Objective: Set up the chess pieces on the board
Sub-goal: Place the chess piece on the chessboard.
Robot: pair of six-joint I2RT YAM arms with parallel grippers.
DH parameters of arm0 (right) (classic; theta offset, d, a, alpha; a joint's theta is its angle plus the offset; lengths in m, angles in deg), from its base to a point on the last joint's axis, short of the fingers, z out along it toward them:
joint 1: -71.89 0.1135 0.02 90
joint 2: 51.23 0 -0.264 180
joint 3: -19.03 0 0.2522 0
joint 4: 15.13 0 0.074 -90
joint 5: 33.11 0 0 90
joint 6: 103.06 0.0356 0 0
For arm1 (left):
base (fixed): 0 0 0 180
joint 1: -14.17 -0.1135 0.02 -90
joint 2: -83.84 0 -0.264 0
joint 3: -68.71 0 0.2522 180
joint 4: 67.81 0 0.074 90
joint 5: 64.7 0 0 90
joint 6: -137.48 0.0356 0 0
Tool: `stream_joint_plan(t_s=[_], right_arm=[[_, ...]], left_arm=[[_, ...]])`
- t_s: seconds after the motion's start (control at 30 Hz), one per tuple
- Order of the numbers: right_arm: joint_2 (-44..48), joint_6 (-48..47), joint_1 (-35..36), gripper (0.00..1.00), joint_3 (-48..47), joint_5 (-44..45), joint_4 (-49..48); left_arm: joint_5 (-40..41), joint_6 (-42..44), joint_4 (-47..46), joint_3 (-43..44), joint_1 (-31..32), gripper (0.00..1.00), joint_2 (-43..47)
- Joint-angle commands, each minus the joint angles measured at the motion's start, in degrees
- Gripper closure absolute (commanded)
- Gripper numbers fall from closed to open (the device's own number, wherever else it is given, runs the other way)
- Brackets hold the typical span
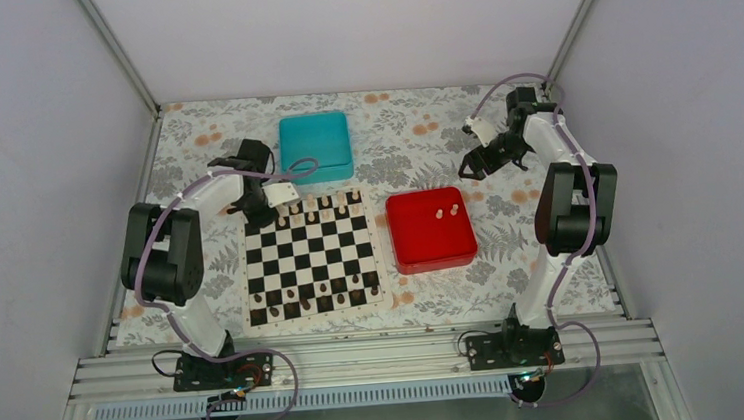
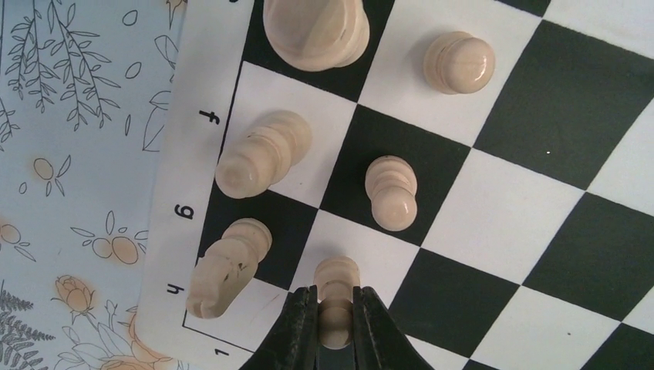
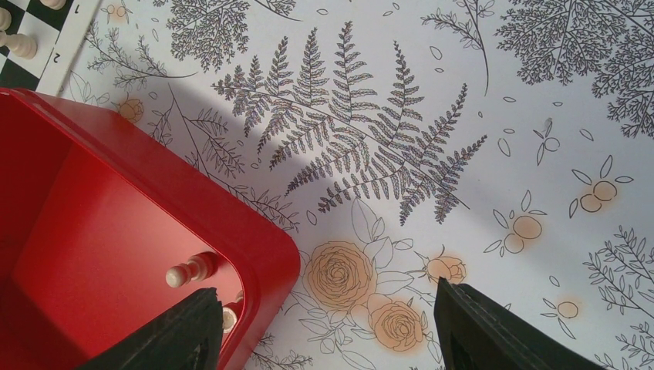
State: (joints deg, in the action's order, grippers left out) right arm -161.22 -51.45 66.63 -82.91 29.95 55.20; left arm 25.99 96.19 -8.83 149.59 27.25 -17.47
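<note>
My left gripper (image 2: 336,316) is shut on a cream pawn (image 2: 337,281) by its head, with the pawn's base over a white square at the far left corner of the board (image 2: 501,223). Beside it stand a cream knight (image 2: 227,270), a bishop (image 2: 262,154) and two other pawns (image 2: 392,193). From above, the left gripper (image 1: 270,216) is at the board's (image 1: 310,257) far left corner. My right gripper (image 3: 328,331) is open and empty over the tablecloth, just past the red tray's corner (image 3: 254,247). Two cream pieces (image 1: 445,210) stand in the tray; one pawn (image 3: 189,271) shows clearly.
A teal box (image 1: 315,146) sits behind the board. The red tray (image 1: 437,260) lies right of the board. Dark pieces (image 1: 314,293) fill the board's near rows, and cream pieces line its far rows. The right gripper (image 1: 480,164) hangs behind the tray.
</note>
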Motion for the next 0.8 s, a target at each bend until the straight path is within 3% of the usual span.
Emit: stream_joint_plan(t_s=[0.0, 0.3, 0.5, 0.77], right_arm=[[-0.6, -0.9, 0.5, 0.29, 0.5, -1.2, -0.1], [-0.8, -1.0, 0.4, 0.29, 0.8, -1.2, -0.3], [-0.4, -1.2, 0.5, 0.29, 1.6, -0.9, -0.5], [-0.4, -1.5, 0.5, 0.29, 1.6, -1.2, -0.3]], left_arm=[[-1.9, 0.5, 0.4, -0.1, -0.3, 0.91, -1.5], [-1.5, 0.7, 0.7, -0.6, -0.3, 0.9, -2.1], [-1.0, 0.4, 1.3, 0.2, -0.3, 0.79, -2.1], [0.2, -0.5, 11.8, 7.8, 3.3, 0.66, 3.1]])
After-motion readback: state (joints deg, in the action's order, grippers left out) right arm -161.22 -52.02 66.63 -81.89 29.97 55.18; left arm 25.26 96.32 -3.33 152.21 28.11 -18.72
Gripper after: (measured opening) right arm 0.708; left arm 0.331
